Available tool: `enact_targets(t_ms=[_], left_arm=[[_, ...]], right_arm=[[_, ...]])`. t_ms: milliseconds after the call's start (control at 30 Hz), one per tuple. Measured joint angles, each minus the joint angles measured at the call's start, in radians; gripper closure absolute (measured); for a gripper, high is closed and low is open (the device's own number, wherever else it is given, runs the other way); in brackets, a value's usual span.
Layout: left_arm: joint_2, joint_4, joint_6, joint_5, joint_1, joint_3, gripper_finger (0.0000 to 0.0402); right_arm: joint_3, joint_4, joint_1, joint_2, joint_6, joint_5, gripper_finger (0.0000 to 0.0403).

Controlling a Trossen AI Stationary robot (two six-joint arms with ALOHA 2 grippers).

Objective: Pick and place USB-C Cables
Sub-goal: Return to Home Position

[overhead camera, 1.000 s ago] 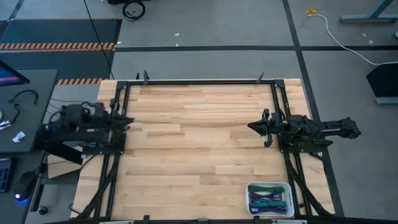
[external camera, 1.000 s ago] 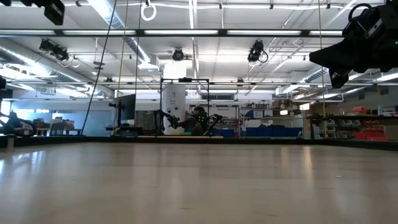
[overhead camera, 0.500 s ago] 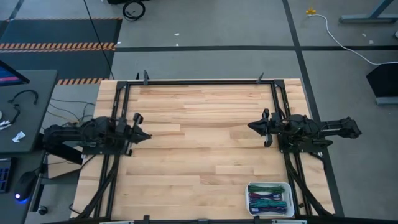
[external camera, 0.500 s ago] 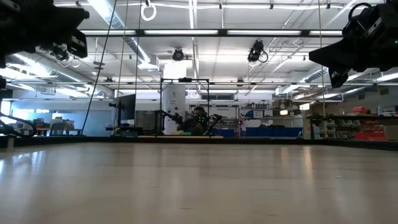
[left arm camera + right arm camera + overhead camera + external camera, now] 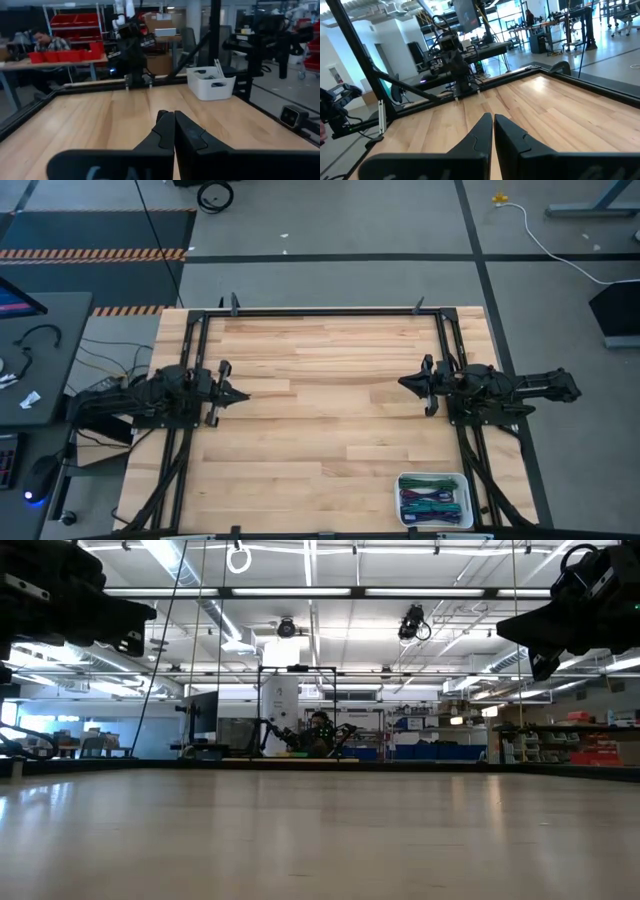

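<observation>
Several USB-C cable bundles (image 5: 432, 503), teal, green, purple, magenta and blue, lie in a white tray (image 5: 400, 498) at the table's near right corner; the tray also shows in the left wrist view (image 5: 210, 82). My left gripper (image 5: 243, 394) is shut and empty above the table's left side, pointing right. My right gripper (image 5: 402, 383) is shut and empty above the table's right side, pointing left. Both also show in their wrist views, left (image 5: 174, 116) and right (image 5: 493, 118).
A black frame (image 5: 320, 311) runs along the table's far edge and down both sides. A grey side desk (image 5: 40, 350) with black wires stands left of the table. A seated person (image 5: 45, 42) shows beyond the table in the left wrist view.
My left arm has reached out from the table's left edge toward the table's middle, its gripper moving right. The right arm has kept still.
</observation>
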Motion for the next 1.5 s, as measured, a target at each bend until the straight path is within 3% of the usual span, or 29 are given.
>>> enact_targets(t_ms=[233, 467, 1500], left_arm=[[0.000, -0.009, -0.080, -0.040, 0.047, 0.000, 0.0400], [0.001, -0.032, -0.224, -0.168, 0.049, -0.001, 0.0385], [0.000, -0.036, -0.246, -0.172, 0.049, -0.002, 0.0373]], right_arm=[[0.000, 0.000, 0.000, 0.000, 0.000, 0.000, 0.0380], [0.000, 0.000, 0.000, 0.000, 0.000, 0.000, 0.0380], [0.000, 0.000, 0.000, 0.000, 0.001, 0.000, 0.0380]])
